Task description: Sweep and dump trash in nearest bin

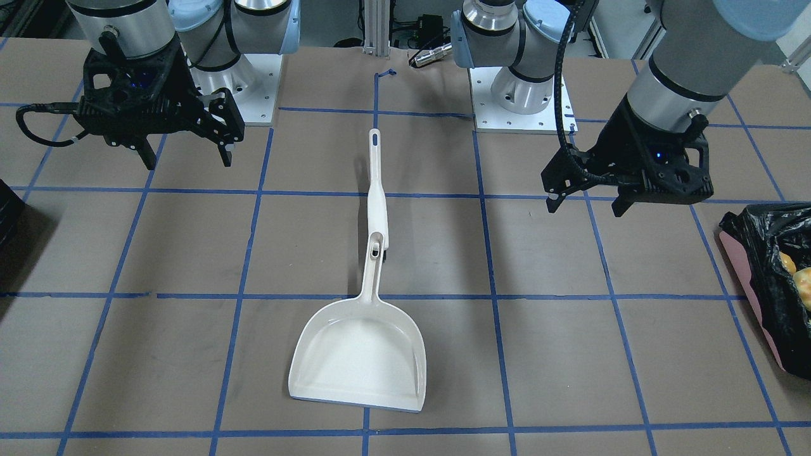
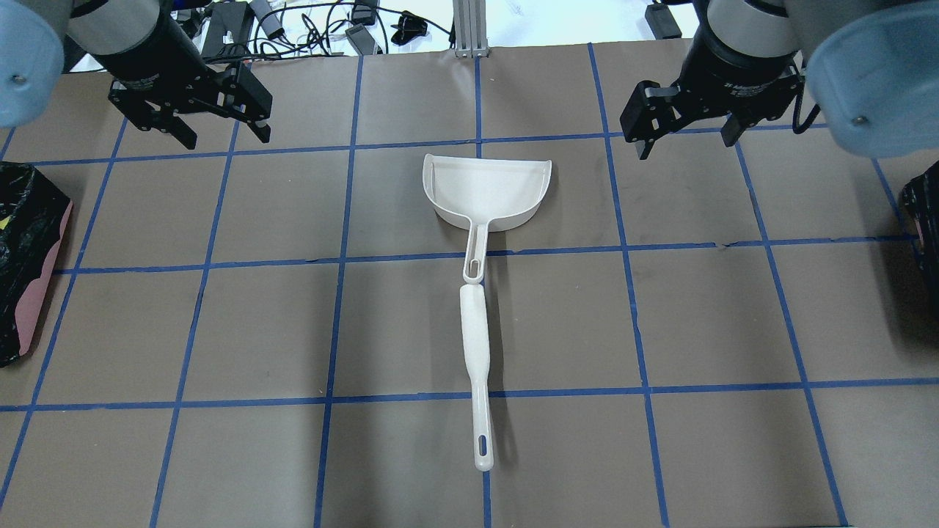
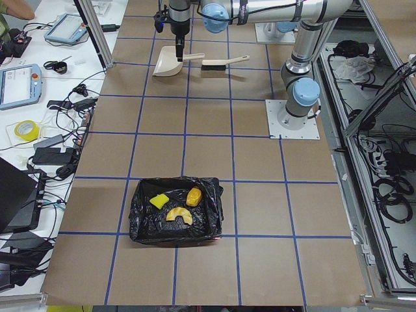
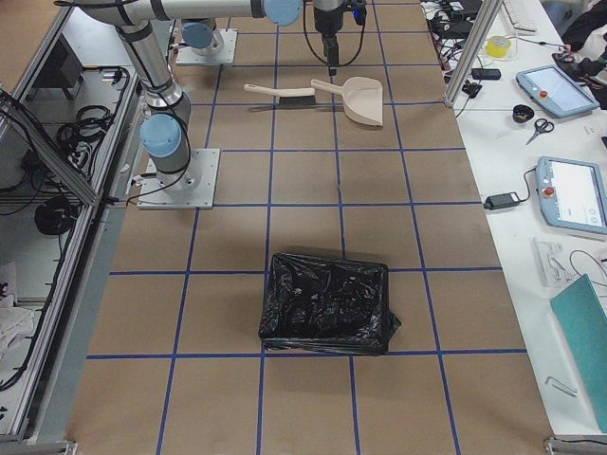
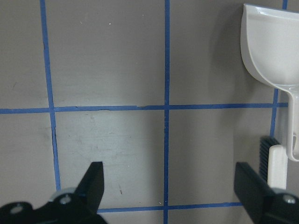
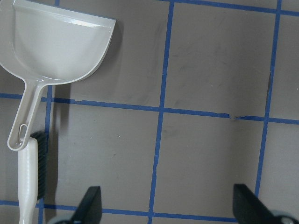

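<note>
The trash lies inside the bin (image 3: 138, 224), a pink-sided container lined with a black bag: a yellow-and-green sponge piece (image 3: 158, 201), a glossy bread-like lump (image 3: 194, 195) and a croissant-like piece (image 3: 177, 216). The bin shows at the table's left end (image 2: 33, 308) and in the front view (image 1: 754, 297). A white dustpan (image 2: 488, 187) and a white brush (image 2: 475, 345) lie in line at the table's middle. My left gripper (image 2: 224, 136) and right gripper (image 2: 688, 145) hover open and empty on either side of the dustpan.
A second container lined with a black bag (image 4: 327, 303) stands at the table's right end (image 2: 924, 220). The brown table has a blue tape grid. Cables and devices lie beyond the far edge (image 2: 352, 29). The arm bases (image 1: 526, 95) stand at the robot's side.
</note>
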Motion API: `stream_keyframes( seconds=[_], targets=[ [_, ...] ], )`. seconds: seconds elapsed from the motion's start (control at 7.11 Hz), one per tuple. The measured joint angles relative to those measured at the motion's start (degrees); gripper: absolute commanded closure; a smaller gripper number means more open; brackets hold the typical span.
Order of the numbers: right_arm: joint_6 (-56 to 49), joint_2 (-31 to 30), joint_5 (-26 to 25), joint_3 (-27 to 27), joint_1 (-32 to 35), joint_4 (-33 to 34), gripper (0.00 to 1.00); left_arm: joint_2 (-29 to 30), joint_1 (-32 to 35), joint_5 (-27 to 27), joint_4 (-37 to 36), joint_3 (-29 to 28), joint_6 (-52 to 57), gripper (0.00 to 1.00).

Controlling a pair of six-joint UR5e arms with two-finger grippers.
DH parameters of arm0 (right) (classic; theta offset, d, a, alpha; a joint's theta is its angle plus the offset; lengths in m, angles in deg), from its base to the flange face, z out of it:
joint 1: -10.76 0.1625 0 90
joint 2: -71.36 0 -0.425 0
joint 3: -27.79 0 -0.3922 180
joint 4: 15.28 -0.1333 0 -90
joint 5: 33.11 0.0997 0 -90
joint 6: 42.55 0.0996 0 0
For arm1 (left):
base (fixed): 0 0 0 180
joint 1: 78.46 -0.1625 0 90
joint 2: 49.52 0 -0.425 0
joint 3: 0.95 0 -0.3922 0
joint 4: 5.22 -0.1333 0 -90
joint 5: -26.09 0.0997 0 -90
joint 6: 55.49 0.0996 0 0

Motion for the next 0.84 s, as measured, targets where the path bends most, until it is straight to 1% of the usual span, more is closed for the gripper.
stream_keyframes(
  seconds=[0.28,0.84],
  targets=[
    [0.0,0.0,0.1,0.0,0.0,0.1,0.00,-2.0,0.0,0.2,0.3,1.8,-1.0,0.00],
    [0.0,0.0,-0.1,0.0,0.0,0.0,0.00,-3.0,0.0,1.6,0.5,4.2,-6.1,0.00]
  ],
)
